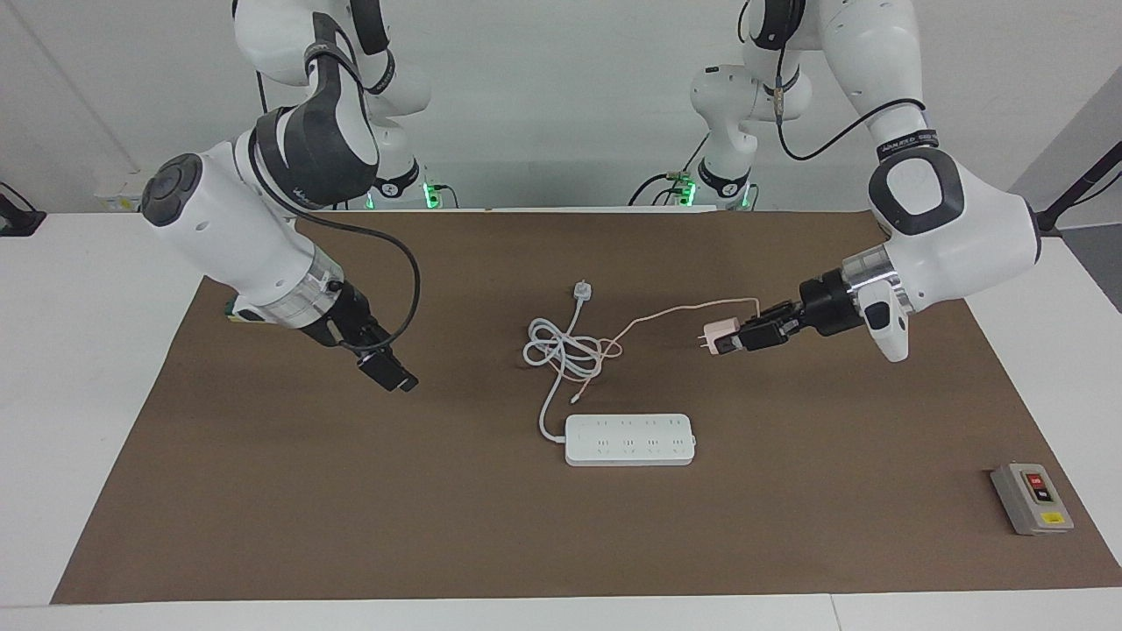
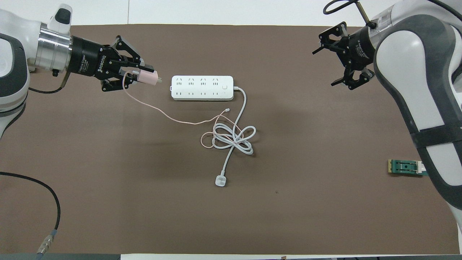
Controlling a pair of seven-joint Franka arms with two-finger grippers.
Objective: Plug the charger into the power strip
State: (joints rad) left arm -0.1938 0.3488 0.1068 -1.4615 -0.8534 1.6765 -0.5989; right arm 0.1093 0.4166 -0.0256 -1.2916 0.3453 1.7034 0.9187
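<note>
A: Where is the charger?

B: It is clamped between the fingertips of the left gripper, raised above the brown mat, with its prongs pointing toward the right arm's end of the table. It sits off the power strip's end that faces the left arm, not touching the strip.

A: And the cable?

B: The thin pink cable trails from the charger down to the mat and loops into the coil of the thick white cord.

A: Position of the power strip?

B: It lies flat on the mat, sockets up, farther from the robots than the coil. Its cord runs through the coil to the white plug, which lies nearer to the robots.

A: State of the right gripper?

B: Its fingers are spread apart and hold nothing. It hangs over the mat toward the right arm's end, well apart from the strip.

A: Other items?

B: A grey switch box lies at the mat's edge toward the left arm's end. A small green object rests beside the right arm.
</note>
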